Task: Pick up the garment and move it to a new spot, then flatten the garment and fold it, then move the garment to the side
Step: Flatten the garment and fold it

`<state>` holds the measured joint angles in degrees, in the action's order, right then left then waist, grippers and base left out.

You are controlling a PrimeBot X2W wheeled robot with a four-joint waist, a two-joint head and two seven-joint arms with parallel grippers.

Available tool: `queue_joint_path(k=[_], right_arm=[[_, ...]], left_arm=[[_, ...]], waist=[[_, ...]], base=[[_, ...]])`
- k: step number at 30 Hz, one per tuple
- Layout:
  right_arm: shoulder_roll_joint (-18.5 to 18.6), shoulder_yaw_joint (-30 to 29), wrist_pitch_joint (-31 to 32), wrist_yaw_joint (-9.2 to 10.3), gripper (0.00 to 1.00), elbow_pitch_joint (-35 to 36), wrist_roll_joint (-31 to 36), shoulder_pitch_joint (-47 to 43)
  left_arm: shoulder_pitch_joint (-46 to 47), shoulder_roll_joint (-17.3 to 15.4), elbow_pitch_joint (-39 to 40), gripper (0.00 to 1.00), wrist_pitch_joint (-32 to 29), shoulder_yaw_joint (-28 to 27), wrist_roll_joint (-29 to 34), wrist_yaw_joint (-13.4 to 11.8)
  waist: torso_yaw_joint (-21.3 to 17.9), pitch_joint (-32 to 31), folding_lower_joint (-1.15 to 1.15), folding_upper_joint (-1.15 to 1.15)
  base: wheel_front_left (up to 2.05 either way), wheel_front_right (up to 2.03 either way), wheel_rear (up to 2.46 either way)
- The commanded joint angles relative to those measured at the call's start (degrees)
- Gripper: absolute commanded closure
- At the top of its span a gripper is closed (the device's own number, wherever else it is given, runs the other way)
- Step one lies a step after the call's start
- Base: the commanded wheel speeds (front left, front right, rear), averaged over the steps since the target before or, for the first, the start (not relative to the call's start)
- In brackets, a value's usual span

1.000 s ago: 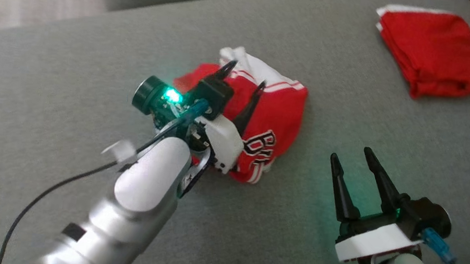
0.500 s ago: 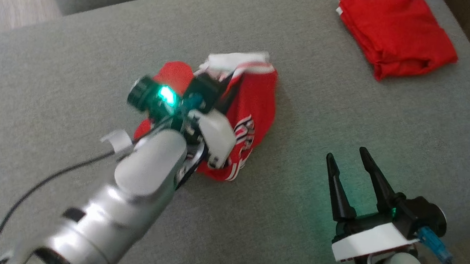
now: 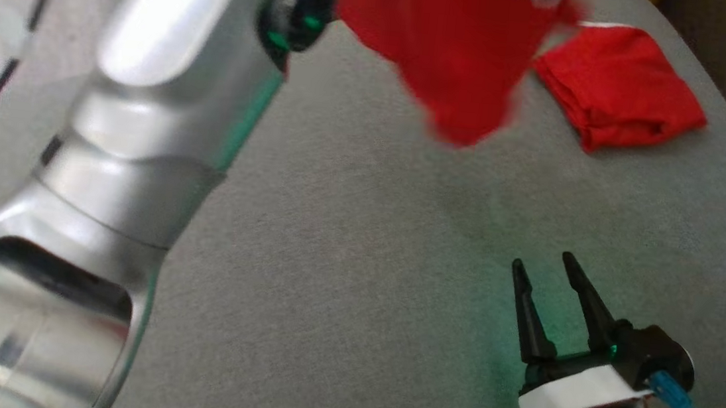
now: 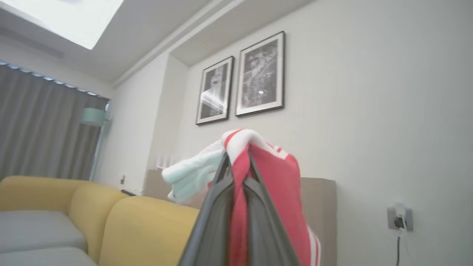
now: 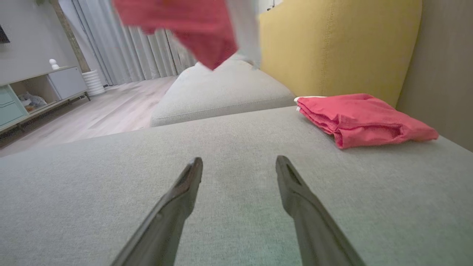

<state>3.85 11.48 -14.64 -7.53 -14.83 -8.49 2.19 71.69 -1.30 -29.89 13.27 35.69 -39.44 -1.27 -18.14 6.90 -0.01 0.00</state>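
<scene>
Fingers [image 4: 216,214] of the left gripper [image 4: 236,160] are clamping the garment [image 3: 457,60], which is dangling clear above the grey cushion [image 3: 357,263]. The right gripper [image 3: 542,261] is standing agape. Set-down, flattening, folding and the side move are judged outstanding.

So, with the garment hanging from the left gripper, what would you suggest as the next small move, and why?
Probably carry the garment over the bare grey cushion ahead of the open right gripper and lower it. The left gripper is shut on a bunched edge, the cloth dangles clear of the cushion, and the folded red garment occupies the far right corner.
</scene>
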Motion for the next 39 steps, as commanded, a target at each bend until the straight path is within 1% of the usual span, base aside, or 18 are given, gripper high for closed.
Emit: queue_joint_path(k=[1, 3, 6, 8, 10, 13, 14, 15, 16, 17, 19, 23, 26, 28, 30, 33, 36, 39], right_arm=[[-0.20, 0.65, -0.36, 0.04, 0.00, 2.04, 0.31, 1.00], [-0.06, 0.43, -0.36, 0.04, 0.00, 2.07, 0.42, 0.63], [0.14, 0.16, -0.36, 0.04, 0.00, 2.09, 0.50, -0.06], [0.19, -0.17, -0.36, 0.04, 0.00, 2.19, 0.53, -0.45], [0.38, -0.26, -0.36, 0.04, 0.00, 2.26, 0.58, -0.64], [0.63, -0.36, -0.36, 0.04, 0.00, 2.46, 0.64, -0.63], [0.69, -0.32, -0.36, 0.04, 0.00, 2.48, 0.64, -0.62], [0.76, -0.37, -0.36, 0.04, 0.00, 2.54, 0.63, -0.66], [0.83, -0.42, -0.36, 0.04, 0.00, 2.59, 0.61, -0.73], [0.90, -0.45, -0.36, 0.04, 0.00, 2.62, 0.60, -0.82], [1.07, -0.45, -0.36, 0.04, 0.00, 2.64, 0.55, -1.07], [1.27, -0.24, -0.36, 0.04, 0.00, 2.67, 0.39, -1.29], [1.18, 0.15, -0.36, 0.04, 0.00, 2.74, 0.29, -1.03], [1.05, 0.44, -0.36, 0.04, 0.00, 2.75, 0.20, -0.70], [0.88, 0.72, -0.36, 0.04, 0.00, 2.93, 0.14, -0.19], [0.60, 1.27, -0.36, 0.04, 0.00, 3.03, -0.01, 0.98], [0.28, 1.87, -0.36, 0.04, 0.00, 3.07, -0.25, 2.48], [-0.04, 2.43, -0.36, 0.04, 0.00, 3.17, -0.49, 3.81]], left_arm=[[-1.23, -2.58, 0.23, 1.00, 0.36, -3.61, -2.19, -0.45], [-5.69, -3.86, -0.64, 1.00, 0.42, -5.76, -4.91, -0.63], [-16.87, -5.56, -2.63, 1.00, 0.29, -7.52, -8.91, -0.77], [-25.95, -5.94, -4.37, 1.00, 0.41, -8.39, -11.72, -0.69], [-34.58, -5.92, -6.30, 1.00, 0.66, -8.63, -13.75, -0.09], [-44.46, -5.70, -8.93, 1.00, 1.19, -9.14, -15.17, 0.32], [-46.96, -5.64, -9.40, 0.75, 1.34, -9.46, -15.36, 0.46], [-49.00, -5.81, -9.61, 0.15, 1.47, -9.38, -14.82, 0.47], [-50.63, -6.10, -9.39, 0.00, 1.56, -9.39, -14.04, 0.40], [-51.97, -6.52, -8.65, 0.00, 1.64, -9.56, -13.02, 0.25], [-53.71, -8.63, -4.62, 0.00, 1.69, -10.30, -7.79, -1.25], [-56.50, -13.79, 8.10, 0.00, 1.71, -11.41, 6.54, -6.55], [-56.02, -17.69, 15.55, 0.00, 1.72, -9.85, 14.93, -9.61], [-53.62, -19.60, 19.22, 0.00, -0.06, -7.71, 19.08, -10.28], [-49.91, -20.31, 22.18, 0.00, -3.77, -5.07, 22.20, -9.61], [-43.24, -19.62, 23.55, 0.00, -9.97, -0.16, 26.99, -7.64], [-37.08, -16.18, 21.61, 0.00, -15.60, 4.64, 30.21, -5.40], [-32.06, -12.06, 17.03, 0.00, -19.24, 8.36, 31.93, -3.16]], waist=[[1.88, -0.81, 0.01, 0.00], [3.16, -1.24, 0.01, 0.00], [5.12, -1.67, 0.01, 0.00], [6.39, -1.57, 0.01, 0.00], [7.50, -1.24, 0.01, 0.00], [8.69, -0.76, 0.01, 0.00], [8.91, -0.75, 0.01, 0.00], [9.16, -0.74, 0.01, 0.00], [9.38, -0.76, 0.01, 0.00], [9.54, -0.83, 0.01, 0.00], [9.79, -1.01, 0.01, 0.00], [9.61, -1.14, 0.01, 0.00], [8.79, -0.60, 0.01, 0.00], [7.99, 0.09, 0.01, 0.00], [7.06, 1.26, 0.01, 0.00], [5.28, 3.35, 0.01, 0.00], [3.10, 5.99, 0.01, 0.00], [0.94, 8.63, 0.01, 0.00]], base=[[0.00, 0.00, 0.00], [0.00, 0.00, 0.00], [0.00, 0.00, 0.00], [0.00, 0.00, 0.00], [0.00, 0.00, 0.00], [0.00, 0.00, 0.00], [0.00, 0.00, 0.00], [0.00, 0.00, 0.00], [0.00, 0.00, 0.00], [0.00, 0.00, 0.00], [0.00, 0.00, 0.00], [0.00, 0.00, 0.00], [0.00, 0.00, 0.00], [0.00, 0.00, 0.00], [0.00, 0.00, 0.00], [0.00, 0.00, 0.00], [0.00, 0.00, 0.00], [0.00, 0.00, 0.00]])
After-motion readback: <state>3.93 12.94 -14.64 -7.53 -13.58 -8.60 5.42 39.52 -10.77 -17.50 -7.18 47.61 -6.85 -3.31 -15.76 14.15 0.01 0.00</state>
